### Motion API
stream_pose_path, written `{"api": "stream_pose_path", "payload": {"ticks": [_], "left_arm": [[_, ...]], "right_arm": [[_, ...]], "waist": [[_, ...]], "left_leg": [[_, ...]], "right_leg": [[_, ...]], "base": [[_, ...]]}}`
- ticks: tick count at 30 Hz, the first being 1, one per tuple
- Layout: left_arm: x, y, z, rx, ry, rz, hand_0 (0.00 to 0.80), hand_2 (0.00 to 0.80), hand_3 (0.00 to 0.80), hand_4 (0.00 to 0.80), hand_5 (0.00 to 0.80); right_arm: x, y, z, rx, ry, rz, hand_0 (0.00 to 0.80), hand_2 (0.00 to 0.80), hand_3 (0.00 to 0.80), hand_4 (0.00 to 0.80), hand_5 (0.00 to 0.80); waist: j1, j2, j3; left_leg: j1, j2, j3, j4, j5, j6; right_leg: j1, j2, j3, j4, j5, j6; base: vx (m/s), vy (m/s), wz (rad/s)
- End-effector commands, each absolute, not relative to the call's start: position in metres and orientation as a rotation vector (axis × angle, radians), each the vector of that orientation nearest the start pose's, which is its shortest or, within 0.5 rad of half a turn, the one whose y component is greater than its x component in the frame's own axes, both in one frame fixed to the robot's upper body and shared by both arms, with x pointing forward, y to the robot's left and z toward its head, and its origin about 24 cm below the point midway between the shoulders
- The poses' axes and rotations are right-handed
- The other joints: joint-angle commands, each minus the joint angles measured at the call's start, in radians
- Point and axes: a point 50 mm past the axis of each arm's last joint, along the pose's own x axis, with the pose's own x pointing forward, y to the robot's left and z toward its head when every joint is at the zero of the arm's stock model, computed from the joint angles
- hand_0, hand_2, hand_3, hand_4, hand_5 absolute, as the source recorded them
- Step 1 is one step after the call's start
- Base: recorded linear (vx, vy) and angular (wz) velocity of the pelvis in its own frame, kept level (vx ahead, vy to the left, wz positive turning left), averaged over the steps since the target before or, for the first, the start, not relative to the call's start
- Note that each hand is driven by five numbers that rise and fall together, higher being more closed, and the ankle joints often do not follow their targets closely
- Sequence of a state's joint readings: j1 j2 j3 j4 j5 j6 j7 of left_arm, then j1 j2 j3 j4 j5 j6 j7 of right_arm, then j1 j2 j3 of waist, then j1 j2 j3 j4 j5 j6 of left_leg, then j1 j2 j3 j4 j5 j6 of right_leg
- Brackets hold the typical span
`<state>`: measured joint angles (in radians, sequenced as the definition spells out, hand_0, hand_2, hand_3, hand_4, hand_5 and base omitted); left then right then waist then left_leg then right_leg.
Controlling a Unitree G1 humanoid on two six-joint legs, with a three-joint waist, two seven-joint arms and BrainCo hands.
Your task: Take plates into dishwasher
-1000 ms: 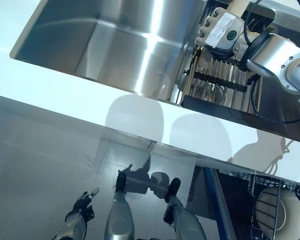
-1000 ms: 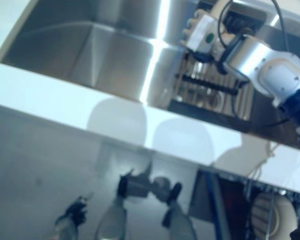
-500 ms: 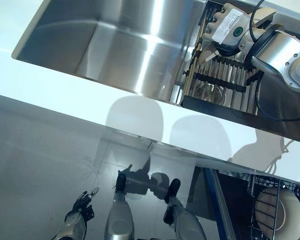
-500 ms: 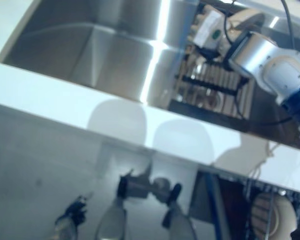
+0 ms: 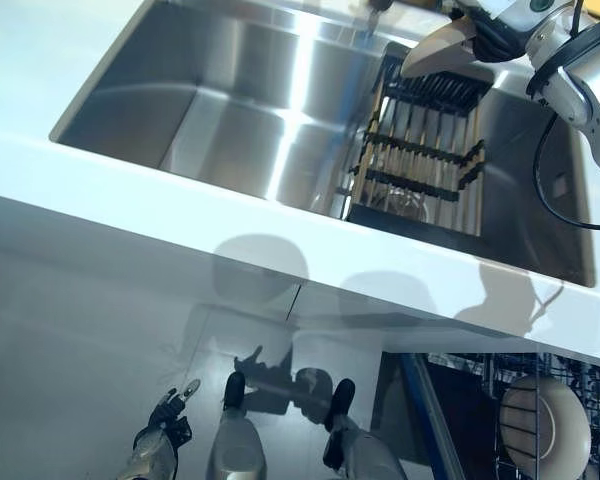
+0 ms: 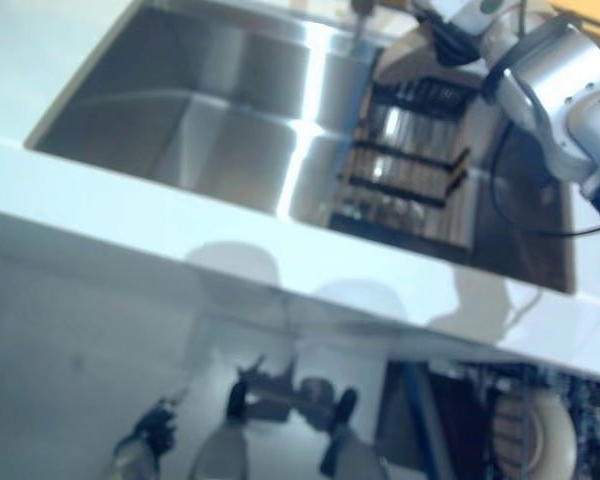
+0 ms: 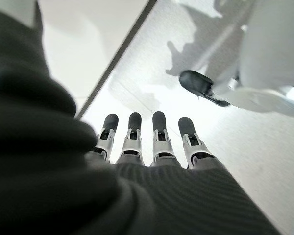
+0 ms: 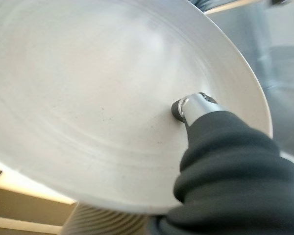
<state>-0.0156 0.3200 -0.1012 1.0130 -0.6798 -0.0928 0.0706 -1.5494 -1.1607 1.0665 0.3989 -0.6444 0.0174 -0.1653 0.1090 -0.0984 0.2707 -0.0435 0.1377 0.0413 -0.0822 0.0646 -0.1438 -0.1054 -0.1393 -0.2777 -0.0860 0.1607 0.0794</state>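
Right hand (image 8: pixel 198 105) pinches round white plate (image 8: pixel 88 88) above black dish rack (image 5: pixel 420 150) in stainless steel sink (image 5: pixel 240 100). White countertop (image 5: pixel 130 190) in front. Left hand (image 7: pixel 147 142) hangs relaxed over pale floor (image 7: pixel 264 147).

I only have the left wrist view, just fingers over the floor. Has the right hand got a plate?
Observer: Yes. In the right wrist view the right hand has its thumb pressed on the face of a plate.
Operator: Where is that plate relative to the sink?
Observer: The head view shows the plate above the far end of the dish rack, which sits in the right part of the sink.
Operator: Anything already in the dishwasher?
Observer: One white plate stands in the dishwasher rack at the lower right.
Operator: And my left hand?
Observer: The left hand hangs low by the floor, fingers straight, holding nothing.
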Motion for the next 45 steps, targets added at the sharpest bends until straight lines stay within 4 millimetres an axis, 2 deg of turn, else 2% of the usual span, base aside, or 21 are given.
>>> {"api": "stream_pose_path", "payload": {"ticks": [1, 6, 12, 17, 22, 32, 39, 45], "left_arm": [[0.125, 0.271, -0.133, -0.124, 0.892, 0.470, 0.000, 0.000, 0.000, 0.000, 0.000], [0.106, 0.270, -0.140, -0.101, 0.947, 0.470, 0.000, 0.000, 0.000, 0.000, 0.000], [0.101, 0.268, -0.143, -0.081, 0.969, 0.456, 0.000, 0.000, 0.000, 0.000, 0.000], [0.102, 0.269, -0.143, -0.082, 0.976, 0.443, 0.000, 0.000, 0.000, 0.000, 0.000], [0.100, 0.270, -0.144, -0.083, 0.993, 0.433, 0.000, 0.000, 0.000, 0.000, 0.000], [0.090, 0.271, -0.147, -0.072, 1.028, 0.414, 0.000, 0.000, 0.000, 0.000, 0.000], [0.092, 0.272, -0.147, -0.062, 1.040, 0.408, 0.000, 0.000, 0.000, 0.000, 0.000], [0.098, 0.273, -0.145, -0.058, 1.032, 0.406, 0.000, 0.000, 0.000, 0.000, 0.000]], "right_arm": [[0.321, -0.214, 0.439, -2.021, -0.788, -0.628, 0.800, 0.800, 0.800, 0.800, 0.800], [0.314, -0.235, 0.446, -1.901, -0.703, -0.679, 0.800, 0.800, 0.800, 0.800, 0.800], [0.312, -0.267, 0.445, -1.690, -0.556, -0.708, 0.800, 0.800, 0.800, 0.800, 0.800], [0.315, -0.306, 0.427, -1.488, -0.351, -0.735, 0.800, 0.800, 0.800, 0.800, 0.800], [0.316, -0.351, 0.397, -1.300, -0.095, -0.741, 0.800, 0.800, 0.800, 0.800, 0.800], [0.291, -0.404, 0.377, -1.218, 0.107, -0.766, 0.800, 0.800, 0.800, 0.800, 0.800], [0.279, -0.421, 0.357, -1.218, 0.187, -0.719, 0.800, 0.800, 0.800, 0.800, 0.800], [0.267, -0.434, 0.326, -1.219, 0.256, -0.665, 0.800, 0.800, 0.800, 0.800, 0.800]], "waist": [[-0.005, -0.041, -0.092], [-0.028, -0.047, -0.164], [-0.053, -0.040, -0.219], [-0.077, -0.032, -0.242], [-0.102, -0.029, -0.253], [-0.153, -0.036, -0.266], [-0.198, -0.036, -0.270], [-0.247, -0.028, -0.267]], "left_leg": [[0.002, 0.017, 0.018, -0.005, -0.016, 0.036], [0.056, 0.028, 0.046, -0.005, -0.031, 0.030], [0.097, 0.031, 0.073, -0.005, -0.043, 0.027], [0.119, 0.031, 0.096, -0.005, -0.049, 0.024], [0.137, 0.033, 0.122, -0.005, -0.052, 0.022], [0.166, 0.039, 0.175, -0.005, -0.061, 0.023], [0.182, 0.043, 0.211, -0.005, -0.068, 0.027], [0.195, 0.047, 0.247, -0.005, -0.076, 0.030]], "right_leg": [[0.083, -0.039, 0.039, -0.001, -0.077, 0.101], [0.118, -0.037, 0.057, -0.001, -0.086, 0.109], [0.142, -0.035, 0.077, -0.001, -0.093, 0.109], [0.149, -0.031, 0.097, -0.001, -0.092, 0.107], [0.152, -0.026, 0.119, -0.001, -0.088, 0.102], [0.147, -0.015, 0.165, -0.001, -0.082, 0.097], [0.139, -0.007, 0.198, -0.001, -0.077, 0.097], [0.126, 0.000, 0.227, -0.001, -0.072, 0.097]], "base": [[0.081, -0.011, -0.12], [0.081, -0.003, -0.12], [0.061, 0.008, -0.19], [0.019, 0.013, -0.14], [0.026, 0.010, -0.14], [0.010, 0.001, -0.11], [0.005, -0.022, -0.16], [-0.013, -0.023, -0.14]]}}
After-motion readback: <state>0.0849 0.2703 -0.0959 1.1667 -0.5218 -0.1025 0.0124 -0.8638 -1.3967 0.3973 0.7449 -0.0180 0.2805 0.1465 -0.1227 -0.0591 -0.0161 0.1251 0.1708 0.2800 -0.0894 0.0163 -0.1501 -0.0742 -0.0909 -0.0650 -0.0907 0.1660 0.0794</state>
